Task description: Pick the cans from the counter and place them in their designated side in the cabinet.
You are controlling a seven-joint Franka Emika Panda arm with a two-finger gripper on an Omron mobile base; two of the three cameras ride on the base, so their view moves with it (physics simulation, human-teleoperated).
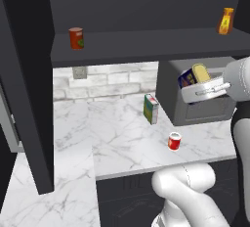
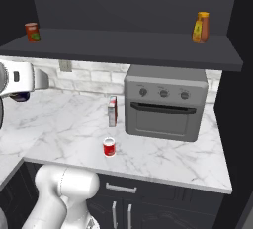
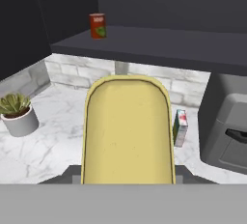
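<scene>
White arm links fill the foreground of the left base view; beyond them the end effector [image 1: 205, 90] is clamped on the boxy tin [image 1: 194, 76], lifted above the counter [image 1: 117, 138] in front of the oven [image 1: 195, 99], below the cabinet [image 1: 146, 45] shelf. Raised carelessly, it could strike the shelf's edge. From the right base view, the red can [image 2: 109, 147] waits on the counter. Through the hand view, the tin's yellow top blocks sight ahead; misjudging the side by the orange-red can [image 3: 97, 25] is possible.

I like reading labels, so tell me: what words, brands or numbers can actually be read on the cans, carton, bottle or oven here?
"SOUP": orange-red can on the cabinet shelf, faint, best guess.
Boxy tin: dark blue label, print too blurred.
Short red can: no legible text.
Green-and-white carton: unreadable.
Orange bottle: unreadable.
Oven: no readable markings.
</scene>
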